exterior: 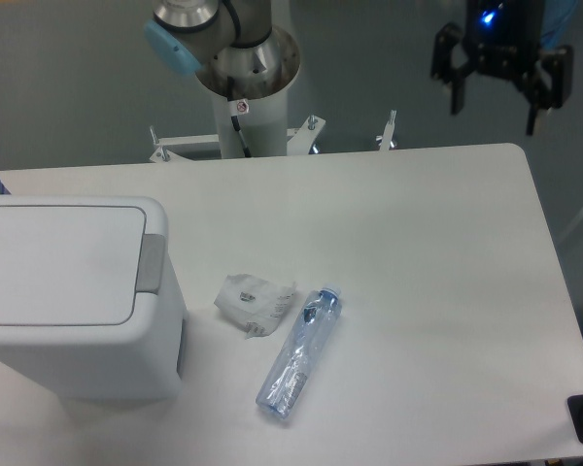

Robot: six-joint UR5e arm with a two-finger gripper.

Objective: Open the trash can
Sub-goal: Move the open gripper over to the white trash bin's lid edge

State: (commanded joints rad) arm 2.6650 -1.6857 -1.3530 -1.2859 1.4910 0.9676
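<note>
Progress so far, as you can judge it: nothing done on the bin itself. Trash can (73,296) sits with its flat lid down and flush, grey push tab (152,263) on the lid edge that faces the pincer's side of the table, untouched.

Pincer (497,95) hangs high above the far table edge, fingers spread wide with nothing between them. You are well apart from the target: the can lies far across the table from the pincer, toward the opposite side and nearer the camera.

Between the pincer and the can, on the table top, lie a crumpled white wrapper (255,300) and, just beside it on the pincer's side, a clear plastic bottle (301,352) on its side. Neither touches the can.

Remaining, by my reading: the whole approach, coming down onto the tab, pressing it, and seeing the lid lift. You should expect the tab to want a firm downward push.
</note>
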